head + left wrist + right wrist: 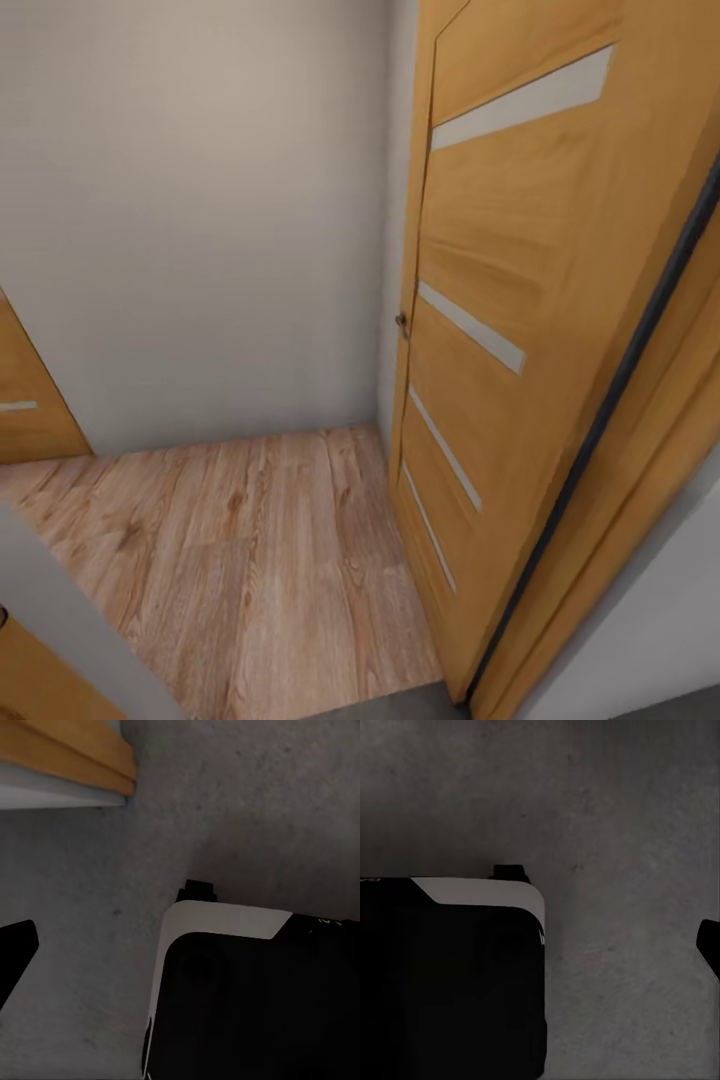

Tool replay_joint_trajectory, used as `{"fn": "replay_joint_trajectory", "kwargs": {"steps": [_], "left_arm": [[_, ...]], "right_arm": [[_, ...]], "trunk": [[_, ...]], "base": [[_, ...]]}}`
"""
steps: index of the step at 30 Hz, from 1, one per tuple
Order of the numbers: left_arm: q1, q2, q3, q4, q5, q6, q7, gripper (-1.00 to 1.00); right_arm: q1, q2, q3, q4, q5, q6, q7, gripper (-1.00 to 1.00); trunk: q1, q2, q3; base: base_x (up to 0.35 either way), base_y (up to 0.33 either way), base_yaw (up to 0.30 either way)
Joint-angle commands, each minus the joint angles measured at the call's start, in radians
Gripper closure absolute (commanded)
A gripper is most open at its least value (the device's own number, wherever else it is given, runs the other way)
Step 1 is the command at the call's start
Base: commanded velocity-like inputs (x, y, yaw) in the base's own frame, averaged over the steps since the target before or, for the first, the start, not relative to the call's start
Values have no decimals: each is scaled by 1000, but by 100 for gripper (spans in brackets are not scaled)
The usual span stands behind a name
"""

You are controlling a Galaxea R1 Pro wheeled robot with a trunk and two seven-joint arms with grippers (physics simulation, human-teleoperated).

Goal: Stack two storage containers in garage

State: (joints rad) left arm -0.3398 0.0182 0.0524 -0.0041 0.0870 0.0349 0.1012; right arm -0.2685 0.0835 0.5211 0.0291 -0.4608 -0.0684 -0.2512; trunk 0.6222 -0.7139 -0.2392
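below each hand lies mottled grey concrete floor (615, 817) beside the robot's black-and-white base (247, 990); one dark fingertip shows per wrist view, so i cannot tell whether either hand is spread or pressed together. no container is visible in either. farther ahead, light plank floor (250, 560) meets a wooden door (500, 330). judging by this, carrying remains undone. no writing is readable.

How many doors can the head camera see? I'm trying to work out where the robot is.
2. One large wooden door with pale glass strips stands open at the right; a second door's corner shows at the left edge. Others may lie outside the picture.
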Motion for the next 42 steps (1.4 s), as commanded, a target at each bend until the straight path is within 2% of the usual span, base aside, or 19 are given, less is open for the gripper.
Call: {"fn": "replay_joint_trajectory", "kwargs": {"steps": [1, 19, 30, 42], "left_arm": [[-1, 0, 4, 0, 8, 3, 1, -100], [-1, -3, 6, 0, 10, 4, 2, -100], [-1, -2, 6, 0, 13, 5, 3, -100], [-1, 1, 6, 0, 14, 5, 2, -100]], "right_arm": [[-1, 1, 8, 3, -10, -6, 0, -100], [-1, 1, 8, 3, -10, -7, 0, -100], [-1, 1, 8, 3, -10, -6, 0, -100], [-1, 1, 8, 3, -10, -6, 0, -100]], "trunk": [[0, -1, -1], [0, -1, -1], [0, -1, -1], [0, -1, -1]], "base": [[58, -14, 269], [5, -1, 256], [0, -138, 20], [80, -10, 0]]}}
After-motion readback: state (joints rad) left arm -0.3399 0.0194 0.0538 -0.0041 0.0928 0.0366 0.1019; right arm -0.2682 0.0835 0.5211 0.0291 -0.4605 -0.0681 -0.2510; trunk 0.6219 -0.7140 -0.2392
